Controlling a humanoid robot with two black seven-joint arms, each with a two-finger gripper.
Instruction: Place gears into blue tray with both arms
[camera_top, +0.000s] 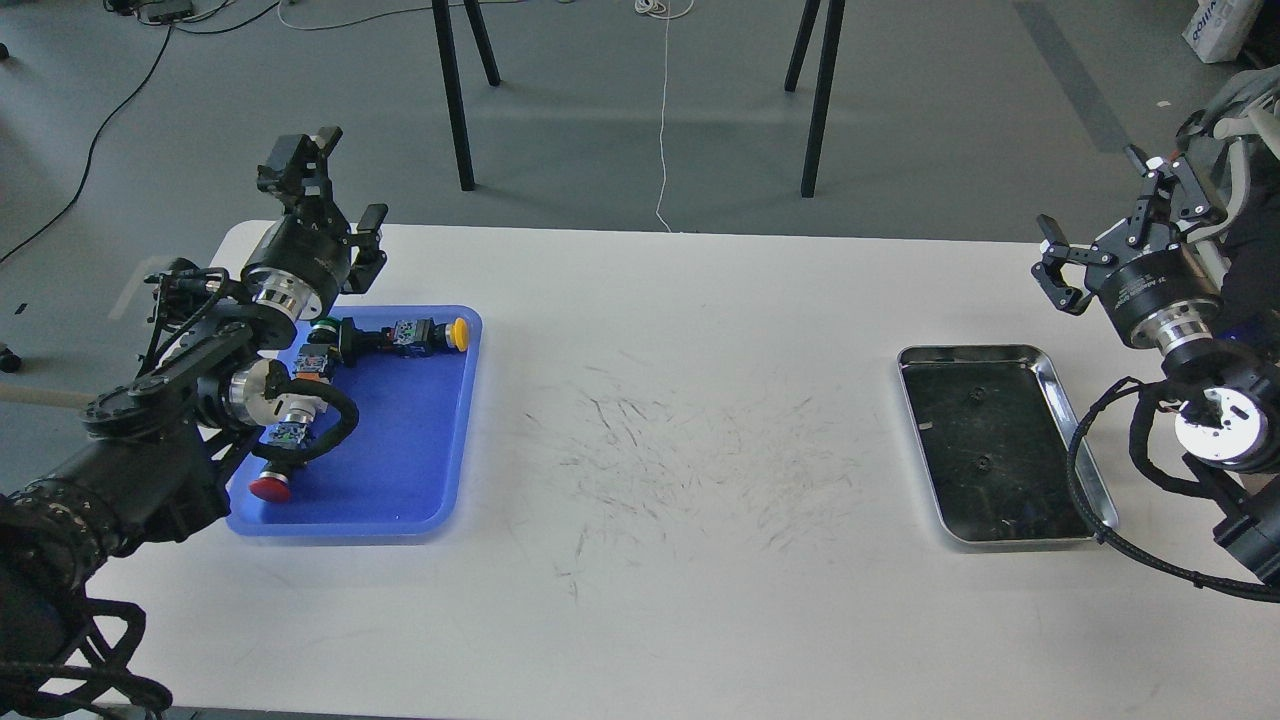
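The blue tray (400, 450) lies at the table's left side and holds push-button switches with yellow (432, 335), green (325, 335) and red (270, 487) caps. Two tiny black gears (971, 397) (984, 463) lie in the silver metal tray (1085, 480) at the right. My left gripper (335, 180) hovers open above the blue tray's far left corner, nothing between its fingers. Beyond the silver tray's far right corner my right gripper (1095, 235) stands open and empty too.
Scuff marks cover the white table's middle (680, 450). Black table legs (455, 100) (815, 95) and a white cord (664, 110) stand on the grey floor beyond the far edge. My left arm's elbow and cable overlap the blue tray's left part.
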